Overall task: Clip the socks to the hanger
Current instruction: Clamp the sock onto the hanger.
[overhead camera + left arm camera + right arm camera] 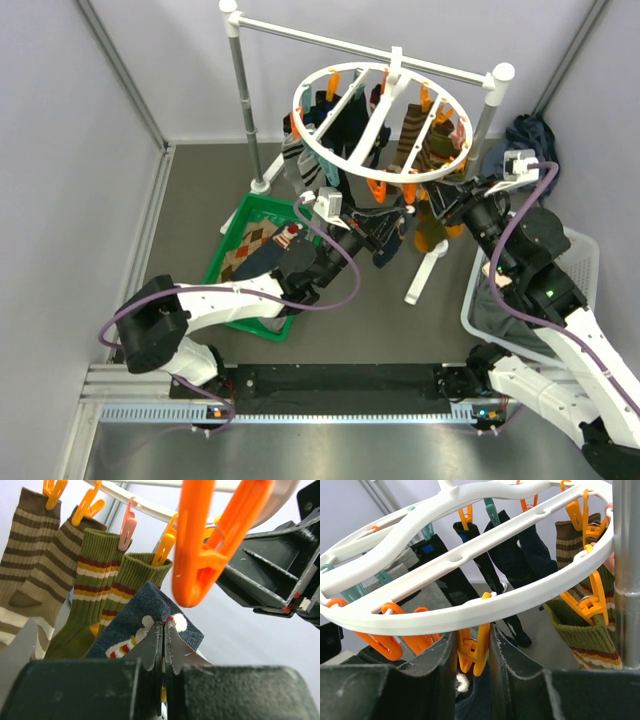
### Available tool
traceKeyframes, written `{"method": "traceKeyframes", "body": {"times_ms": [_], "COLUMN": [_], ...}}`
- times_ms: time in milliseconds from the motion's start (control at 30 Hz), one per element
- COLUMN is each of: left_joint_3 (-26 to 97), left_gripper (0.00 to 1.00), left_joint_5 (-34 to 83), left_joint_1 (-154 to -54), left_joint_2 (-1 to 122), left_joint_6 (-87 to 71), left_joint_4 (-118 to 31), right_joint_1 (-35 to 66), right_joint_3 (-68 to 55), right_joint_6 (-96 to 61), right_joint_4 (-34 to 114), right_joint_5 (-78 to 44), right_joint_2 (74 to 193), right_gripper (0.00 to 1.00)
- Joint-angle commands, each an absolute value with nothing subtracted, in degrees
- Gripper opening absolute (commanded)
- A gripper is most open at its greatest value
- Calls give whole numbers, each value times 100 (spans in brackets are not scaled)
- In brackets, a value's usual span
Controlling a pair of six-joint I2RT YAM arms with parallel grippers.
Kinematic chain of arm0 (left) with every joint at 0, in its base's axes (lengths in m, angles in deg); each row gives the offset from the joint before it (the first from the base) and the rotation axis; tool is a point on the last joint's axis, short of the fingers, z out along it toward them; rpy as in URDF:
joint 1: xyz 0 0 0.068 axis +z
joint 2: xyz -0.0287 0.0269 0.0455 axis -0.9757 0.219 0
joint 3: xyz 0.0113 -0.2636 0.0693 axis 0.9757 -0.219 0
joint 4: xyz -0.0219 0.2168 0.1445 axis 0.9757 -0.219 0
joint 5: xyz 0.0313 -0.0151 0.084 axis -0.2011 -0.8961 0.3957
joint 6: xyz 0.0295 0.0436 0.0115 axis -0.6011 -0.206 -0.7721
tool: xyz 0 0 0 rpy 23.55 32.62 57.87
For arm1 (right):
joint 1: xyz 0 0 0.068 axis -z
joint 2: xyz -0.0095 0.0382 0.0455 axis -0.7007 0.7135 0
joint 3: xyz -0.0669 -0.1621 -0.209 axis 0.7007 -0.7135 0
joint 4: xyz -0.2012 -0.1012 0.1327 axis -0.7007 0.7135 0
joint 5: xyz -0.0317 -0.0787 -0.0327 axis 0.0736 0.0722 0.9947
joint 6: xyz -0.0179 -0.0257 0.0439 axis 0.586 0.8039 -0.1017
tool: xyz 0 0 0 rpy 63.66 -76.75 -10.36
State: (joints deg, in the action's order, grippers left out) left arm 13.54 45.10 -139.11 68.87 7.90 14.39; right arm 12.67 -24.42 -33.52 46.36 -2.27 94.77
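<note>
Left wrist view showed the left tool [163, 626] clamped on a patterned navy sock [142, 607] just beneath an orange clip [200, 565], detail lost from top external, while right wrist view alone showed the right tool [472, 631] pinching that clip under the white ring of the hanger [530, 602].

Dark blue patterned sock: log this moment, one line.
left gripper: shut on dark blue patterned sock | right gripper: shut on orange plastic clip | sock: below clip, unclipped
</note>
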Motion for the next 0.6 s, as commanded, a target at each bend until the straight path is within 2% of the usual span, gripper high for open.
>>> {"method": "traceKeyframes", "body": {"times_ms": [0, 567], "left_joint_3": [1667, 1878], "left_gripper": [0, 0], "left_joint_5": [4385, 4245], "left_joint_1": [-13923, -13931], "left_joint_2": [6915, 7029], "left_joint_6": [949, 1037], "left_joint_4": [1769, 1874], "right_joint_1": [1284, 1284], "right_joint_3": [-2537, -2661], "right_joint_6": [-3336, -3248], "right_joint_4": [4461, 4417], "right_joint_5": [-297, -323], "right_joint_2": [9417, 9391], "right_gripper": [0, 0]}}
